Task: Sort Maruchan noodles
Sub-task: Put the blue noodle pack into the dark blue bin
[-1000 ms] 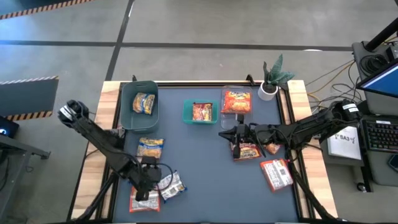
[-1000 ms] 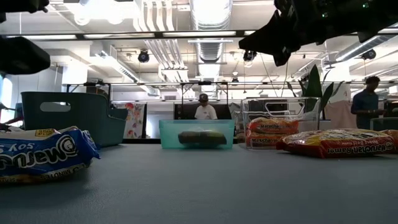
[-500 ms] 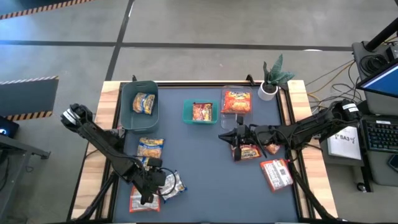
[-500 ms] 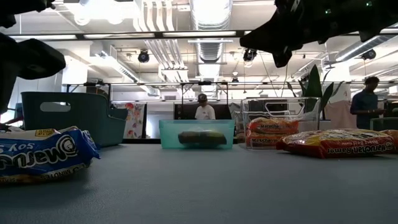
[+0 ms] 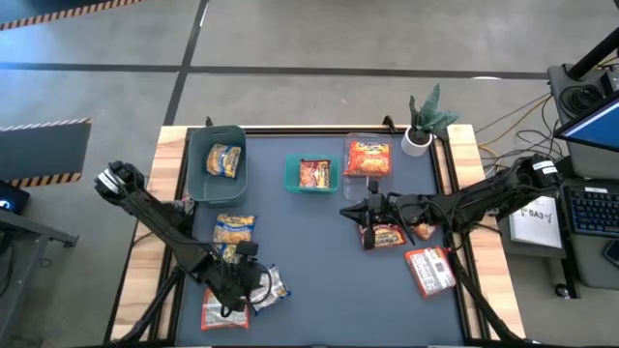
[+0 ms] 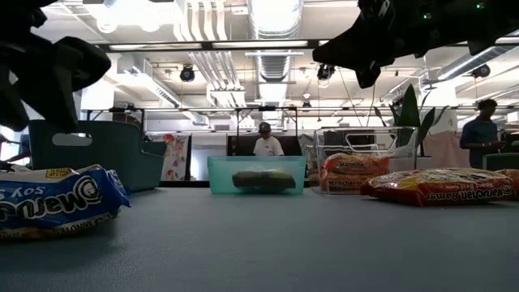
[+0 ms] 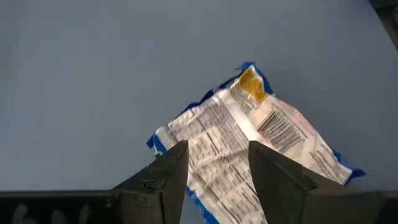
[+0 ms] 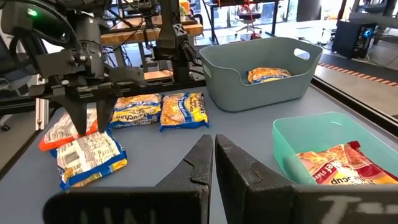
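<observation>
While the left claw [image 7: 213, 174] hangs just above the blue-edged packet [image 7: 249, 146] lying label-side down on the mat [image 5: 319, 271], its fingers are spread partway, one to either side of the packet's near end, and nothing is between them yet. From above I see that same claw [image 5: 237, 280] near the front left of the table, with the packet [image 5: 266, 286] right under and just beyond it. A red packet [image 5: 221, 314] lies just behind the claw toward the table edge, and two yellow ones [image 5: 234, 230] sit a little way ahead of it, short of the grey bin [image 5: 201, 179].

Judging by the look, the packet is light, with a crinkly, slippery wrapper over a brittle noodle block. It should not sag much, but a hard squeeze could crack it, and a bite on the loose sealed end alone could let it swing or slip. The safer hold is probably across the short width, over the block itself, with the fingers reaching down past both long edges.

The right claw [image 8: 212, 163] waits with its fingers pressed together, empty, hovering beside an orange packet [image 5: 387, 235] a little right of the middle of the mat. Ahead of it stand the teal tub [image 8: 323, 134] and the clear bin [image 5: 368, 159], each already holding a packet.
</observation>
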### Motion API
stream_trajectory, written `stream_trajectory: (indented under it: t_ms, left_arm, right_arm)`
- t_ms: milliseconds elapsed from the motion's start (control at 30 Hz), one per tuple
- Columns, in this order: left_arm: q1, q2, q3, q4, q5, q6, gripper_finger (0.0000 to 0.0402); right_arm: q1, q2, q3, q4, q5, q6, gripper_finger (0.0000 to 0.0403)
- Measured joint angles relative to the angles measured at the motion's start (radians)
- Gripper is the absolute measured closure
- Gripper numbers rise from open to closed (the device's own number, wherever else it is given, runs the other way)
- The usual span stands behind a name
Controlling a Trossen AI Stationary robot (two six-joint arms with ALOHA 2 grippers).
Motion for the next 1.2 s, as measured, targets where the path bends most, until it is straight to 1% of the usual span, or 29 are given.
stream_trajectory:
  t_ms: [100, 200, 267, 367, 600, 800, 1033, 1100, 1200]
  left_arm:
    - [0.007, 0.000, -0.034, 0.042, -0.007, 0.024, 0.0251]
    - [0.018, 0.000, -0.067, 0.034, -0.044, 0.015, 0.0251]
    - [0.026, 0.000, -0.088, 0.052, -0.045, 0.007, 0.0251]
    - [0.028, 0.000, -0.092, 0.104, -0.053, 0.017, 0.0251]
    - [0.029, 0.005, -0.102, 0.140, -0.088, 0.025, 0.0251]
    - [0.037, 0.005, -0.197, 0.342, -0.099, 0.033, 0.0251]
    - [0.073, 0.005, -0.314, 0.622, -0.100, 0.093, 0.0251]
    - [0.083, 0.005, -0.338, 0.663, -0.092, 0.102, 0.0251]
    - [0.094, 0.005, -0.353, 0.678, -0.070, 0.092, 0.0251]
  right_arm:
    - [0.000, 0.000, 0.000, 0.000, 0.000, 0.000, 0.0394]
    - [0.000, 0.000, 0.000, 0.000, 0.000, 0.000, 0.0394]
    - [0.000, 0.000, -0.001, 0.000, 0.000, 0.000, 0.0394]
    - [0.000, 0.000, -0.001, -0.001, 0.000, 0.003, 0.0394]
    - [0.000, 0.000, -0.001, 0.000, 0.001, 0.003, 0.0394]
    - [0.000, 0.000, -0.004, -0.001, 0.001, 0.006, 0.0394]
    - [0.000, 0.000, -0.005, 0.000, 0.001, 0.010, 0.0394]
    - [0.000, 0.000, -0.005, 0.000, 0.001, 0.010, 0.0394]
    - [0.000, 0.000, -0.005, 0.000, 0.001, 0.010, 0.0394]
